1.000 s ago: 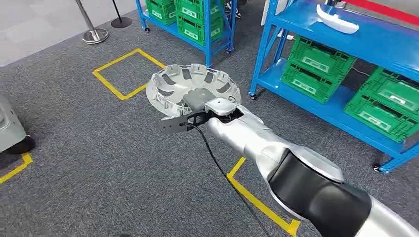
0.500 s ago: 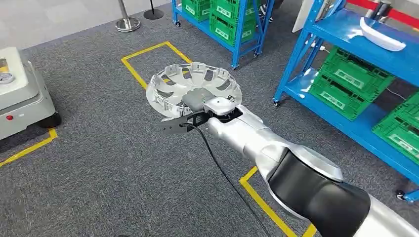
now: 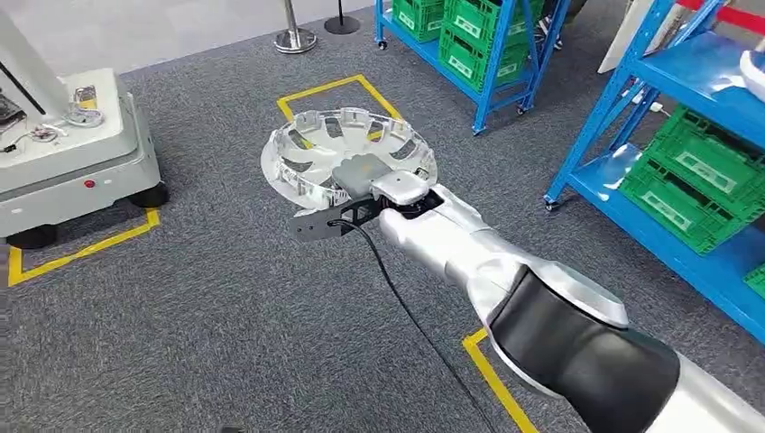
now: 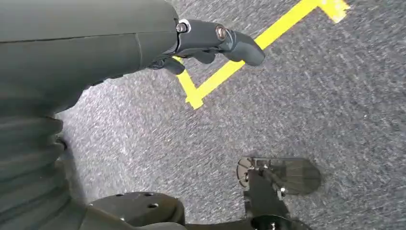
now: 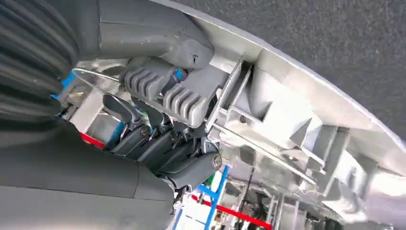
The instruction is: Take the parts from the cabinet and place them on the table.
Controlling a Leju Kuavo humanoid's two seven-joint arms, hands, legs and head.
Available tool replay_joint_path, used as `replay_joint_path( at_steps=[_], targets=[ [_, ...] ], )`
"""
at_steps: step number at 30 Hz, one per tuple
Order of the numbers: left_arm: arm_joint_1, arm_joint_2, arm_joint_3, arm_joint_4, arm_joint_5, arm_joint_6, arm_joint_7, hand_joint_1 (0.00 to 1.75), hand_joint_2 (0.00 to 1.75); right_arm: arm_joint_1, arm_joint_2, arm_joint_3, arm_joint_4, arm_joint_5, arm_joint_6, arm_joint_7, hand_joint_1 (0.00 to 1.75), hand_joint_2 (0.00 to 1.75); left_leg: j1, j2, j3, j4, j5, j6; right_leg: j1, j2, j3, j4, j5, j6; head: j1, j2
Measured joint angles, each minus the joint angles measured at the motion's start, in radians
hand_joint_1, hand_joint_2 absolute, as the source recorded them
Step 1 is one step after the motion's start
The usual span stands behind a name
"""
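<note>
A round silver wheel cover (image 3: 347, 153) with ribbed spokes is carried level above the grey carpet, open side up. My right hand (image 3: 361, 176) grips its near rim, my silver right arm reaching out from the lower right. Close up, the thumb presses on the inside of the wheel cover (image 5: 297, 120) and the dark fingers (image 5: 163, 148) curl under its rim. My left hand (image 4: 210, 43) hangs over the carpet with its fingers apart, holding nothing.
Blue shelving (image 3: 686, 108) with green crates (image 3: 686, 180) stands at the right, and another blue rack (image 3: 469, 45) at the back. A white wheeled cart (image 3: 77, 158) stands at the left. Yellow tape lines (image 3: 334, 90) mark the carpet. A stanchion base (image 3: 296, 38) stands at the back.
The whole scene has slid to the right, so the camera has turned left. The white cart has come further into view at the left. My right hand keeps its hold on the wheel cover.
</note>
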Motion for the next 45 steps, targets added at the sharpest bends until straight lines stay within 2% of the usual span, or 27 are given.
replay_joint_path(
  at_steps=[1,3,5,7,8,9,11,14,16,17,19,20,23,24,25,27,29,31,32,34,35,37,39,40,41,44,45],
  targets=[
    [-0.003,0.000,0.000,0.000,0.000,-0.001,-0.001,0.00,1.75,-0.002,0.000,0.000,0.000,0.001,0.003,0.000,1.64,1.75,0.000,0.032,-0.027,0.061,-0.038,-0.003,0.001,-0.010,0.000,0.000,0.002,-0.004,-0.002,0.000],
    [-0.006,0.000,0.000,0.000,0.000,-0.003,-0.002,0.00,1.75,-0.002,0.000,0.000,0.000,0.006,0.005,0.000,1.64,1.75,0.003,0.054,-0.096,0.222,-0.106,-0.011,0.003,-0.033,0.000,0.001,0.000,-0.006,-0.002,0.000],
    [-0.004,0.000,0.000,0.000,0.000,-0.003,-0.001,0.00,1.75,-0.002,0.000,0.000,0.000,0.006,0.007,-0.002,1.64,1.75,0.005,0.058,-0.114,0.270,-0.107,-0.015,0.003,-0.052,0.000,0.003,-0.002,-0.006,-0.002,0.000],
    [-0.005,0.000,0.000,-0.001,0.000,-0.003,-0.002,0.00,1.75,-0.002,0.001,0.000,0.000,0.006,0.009,-0.002,1.64,1.75,0.008,0.069,-0.043,0.144,-0.040,-0.018,0.002,-0.072,0.001,0.007,-0.006,0.000,-0.002,0.000],
    [-0.006,0.000,0.000,-0.001,0.000,-0.003,-0.002,0.00,1.75,-0.003,0.002,0.000,0.000,0.006,0.009,-0.003,1.64,1.75,0.009,0.092,0.010,0.049,-0.004,-0.018,0.002,-0.082,0.001,0.011,-0.010,0.005,-0.002,0.000],
    [-0.008,0.000,0.000,-0.002,0.000,-0.003,-0.002,0.00,1.75,-0.004,0.002,0.000,0.000,0.006,0.009,-0.003,1.64,1.75,0.003,0.140,0.036,-0.011,-0.015,-0.019,0.003,-0.090,0.000,0.016,-0.015,0.012,-0.002,0.000],
    [-0.010,-0.003,0.000,-0.002,0.000,-0.004,-0.003,0.00,1.75,-0.011,0.002,0.000,0.000,0.006,0.008,-0.003,1.64,1.75,-0.002,0.119,0.037,-0.010,-0.008,0.010,0.014,-0.101,-0.005,0.019,-0.017,0.022,0.001,0.000],
    [-0.009,0.000,0.000,-0.002,0.000,-0.004,-0.003,0.00,1.75,-0.017,0.004,0.000,0.000,0.007,0.010,-0.002,1.64,1.75,-0.002,0.086,0.032,-0.017,0.000,0.030,0.009,-0.122,-0.005,0.021,-0.025,0.036,0.002,0.000],
    [-0.009,0.000,0.000,-0.002,0.000,-0.003,-0.004,0.00,1.75,-0.019,0.004,0.000,0.000,0.008,0.013,-0.005,1.64,1.75,-0.001,0.071,0.031,-0.017,0.002,0.041,0.001,-0.047,-0.036,0.097,-0.073,0.042,0.004,0.000],
    [-0.012,0.000,0.000,-0.002,0.000,-0.003,-0.004,0.00,1.75,-0.019,0.004,0.000,0.000,0.011,0.015,-0.005,1.64,1.75,-0.001,0.060,0.030,-0.017,0.003,0.046,0.001,-0.027,-0.080,0.187,-0.116,0.044,0.006,0.000],
    [-0.012,-0.001,0.000,-0.002,0.001,-0.002,-0.004,0.00,1.75,-0.018,0.003,0.000,0.001,0.016,0.021,-0.006,1.64,1.75,-0.004,0.037,0.027,-0.017,0.004,0.048,0.003,-0.015,-0.155,0.331,-0.160,0.044,0.007,0.000],
    [-0.011,-0.001,0.000,-0.001,0.002,-0.001,-0.004,0.00,1.75,-0.018,0.003,0.000,0.001,0.016,0.023,-0.006,1.64,1.75,-0.004,0.023,0.028,-0.017,0.005,0.049,0.004,-0.013,-0.164,0.342,-0.151,0.041,0.007,0.000],
    [-0.011,-0.001,0.000,-0.001,0.003,0.000,-0.004,0.00,1.75,-0.020,0.002,0.000,0.001,0.017,0.026,-0.005,1.64,1.75,-0.004,-0.019,0.029,-0.017,0.009,0.045,0.006,0.006,-0.067,0.140,-0.035,0.023,0.007,0.000],
    [-0.010,-0.003,0.000,-0.001,0.003,0.000,-0.004,0.00,1.75,-0.024,0.002,0.000,0.001,0.017,0.026,-0.004,1.64,1.75,0.000,-0.030,0.027,-0.017,0.011,0.042,0.007,0.054,-0.023,0.052,-0.004,0.015,0.007,0.000],
    [-0.011,-0.005,0.001,-0.001,0.003,0.000,-0.004,0.00,1.75,-0.029,0.002,0.000,0.001,0.017,0.026,-0.005,1.64,1.75,-0.006,-0.037,0.020,-0.013,0.014,0.035,0.006,0.078,-0.014,0.024,-0.014,0.012,0.005,0.000],
    [-0.009,-0.006,0.001,-0.001,0.004,-0.002,-0.006,0.00,1.75,-0.037,0.003,0.000,0.000,0.018,0.026,-0.006,1.64,1.75,0.004,-0.055,0.014,-0.019,0.022,0.022,0.013,0.054,-0.014,0.023,-0.009,0.016,0.009,0.000],
    [-0.006,-0.008,0.001,0.000,0.006,-0.002,-0.008,0.00,1.75,-0.040,0.005,0.000,0.000,0.018,0.027,-0.007,1.64,1.75,0.002,-0.080,0.013,-0.029,0.031,0.005,0.008,0.030,-0.006,0.008,0.000,0.006,0.009,0.000],
    [-0.003,-0.007,0.001,0.000,0.011,-0.002,-0.008,0.00,1.75,-0.043,0.006,0.000,0.000,0.019,0.030,-0.008,1.64,1.75,-0.005,0.012,-0.018,0.030,-0.014,0.007,0.006,0.004,0.002,-0.008,0.010,-0.009,0.004,0.000],
    [-0.005,-0.007,0.001,0.000,0.011,-0.002,-0.008,0.00,1.75,-0.044,0.006,0.000,0.000,0.021,0.030,-0.007,1.64,1.75,-0.004,0.035,-0.048,0.098,-0.050,0.003,0.007,-0.006,0.002,-0.008,0.010,-0.010,0.004,0.000],
    [-0.005,-0.007,0.002,0.000,0.011,-0.002,-0.008,0.00,1.75,-0.042,0.005,0.000,0.001,0.025,0.031,-0.008,1.64,1.75,0.000,0.054,-0.110,0.241,-0.110,-0.004,0.008,-0.033,0.001,-0.008,0.008,-0.013,0.004,0.000],
    [-0.003,-0.007,0.004,0.000,0.011,-0.002,-0.008,0.00,1.75,-0.042,0.005,0.000,0.001,0.025,0.031,-0.008,1.64,1.75,0.003,0.056,-0.121,0.272,-0.114,-0.008,0.008,-0.045,0.001,-0.007,0.007,-0.012,0.004,0.000],
    [-0.002,-0.006,0.005,0.000,0.011,-0.002,-0.008,0.00,1.75,-0.042,0.005,0.000,0.001,0.024,0.031,-0.009,1.64,1.75,0.009,0.065,-0.068,0.183,-0.059,-0.014,0.005,-0.068,0.002,-0.003,0.003,-0.005,0.004,0.000],
    [-0.003,-0.005,0.006,-0.001,0.012,0.000,-0.013,0.00,1.75,-0.043,0.004,0.000,0.001,0.017,0.031,-0.012,1.64,1.75,0.012,0.113,0.029,0.013,0.005,-0.020,0.002,-0.088,0.002,0.011,-0.009,0.007,0.004,0.000],
    [-0.005,-0.008,0.007,-0.001,0.012,0.000,-0.016,0.00,1.75,-0.044,0.002,0.000,0.001,0.015,0.031,-0.015,1.64,1.75,-0.006,0.141,0.047,-0.003,-0.019,-0.020,0.013,-0.096,-0.004,0.018,-0.017,0.016,0.001,0.000],
    [-0.005,-0.009,0.008,-0.002,0.013,0.000,-0.018,0.00,1.75,-0.045,-0.005,0.000,0.001,0.015,0.031,-0.015,1.64,1.75,0.002,0.116,0.039,-0.007,-0.011,0.003,0.013,-0.102,-0.006,0.026,-0.019,0.019,0.006,0.000],
    [-0.003,-0.008,0.011,-0.001,0.013,0.000,-0.018,0.00,1.75,-0.045,-0.005,0.000,0.001,0.011,0.031,-0.018,1.64,1.75,-0.001,0.086,0.033,-0.007,-0.009,0.022,0.012,-0.131,0.002,0.023,-0.022,0.025,0.006,0.000],
    [-0.002,-0.009,0.015,-0.001,0.013,0.000,-0.017,0.00,1.75,-0.045,-0.009,0.000,0.001,0.007,0.031,-0.018,1.64,1.75,0.003,0.077,0.036,-0.010,-0.007,0.029,0.006,-0.107,-0.002,0.031,-0.033,0.034,0.008,0.000]
  ],
)
